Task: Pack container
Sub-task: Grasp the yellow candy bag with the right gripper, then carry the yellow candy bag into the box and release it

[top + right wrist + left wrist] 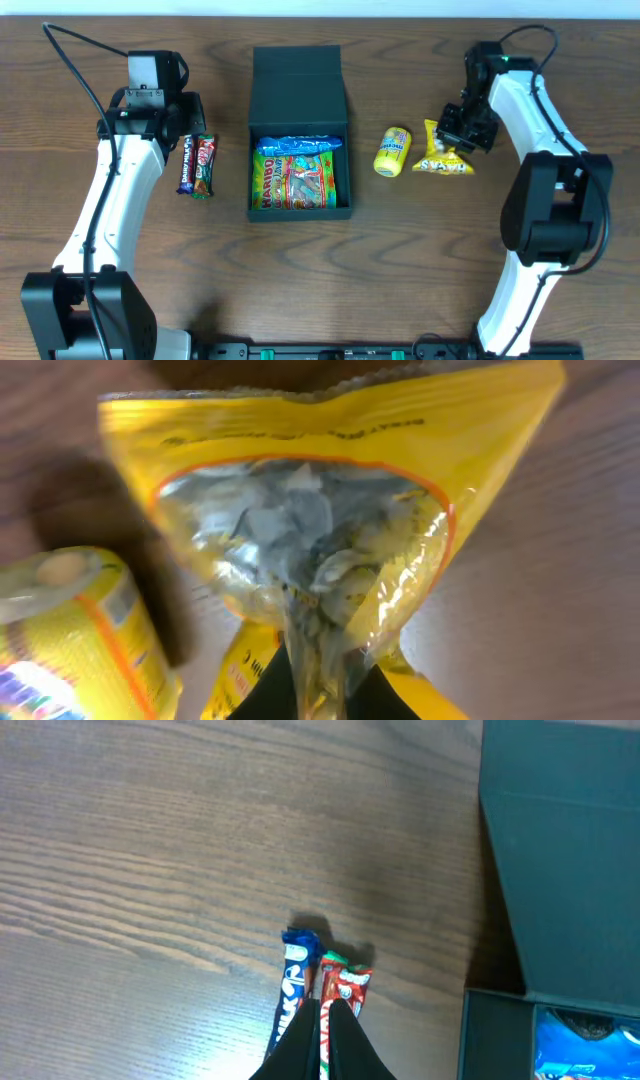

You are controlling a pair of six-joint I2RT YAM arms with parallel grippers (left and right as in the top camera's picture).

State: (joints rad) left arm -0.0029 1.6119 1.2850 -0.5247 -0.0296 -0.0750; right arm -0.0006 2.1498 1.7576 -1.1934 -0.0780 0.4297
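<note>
The dark teal container [258, 180] stands open at mid-table with its flap lid [298, 75] laid back. A Haribo packet [298, 183] and a blue packet [300, 146] lie inside. My left gripper [327, 1012] is shut and empty above a red snack bar [351, 984], with a blue bar [296, 970] lying right beside it, left of the container [560, 850]. My right gripper [322, 682] is shut on a yellow see-through snack bag [300, 520], which shows right of the container in the overhead view [445, 160].
A small yellow round pack [393, 151] lies between the container and the yellow bag; it also shows in the right wrist view [70, 630]. The two bars [197, 165] lie on the wooden table [400, 250] beside the left arm.
</note>
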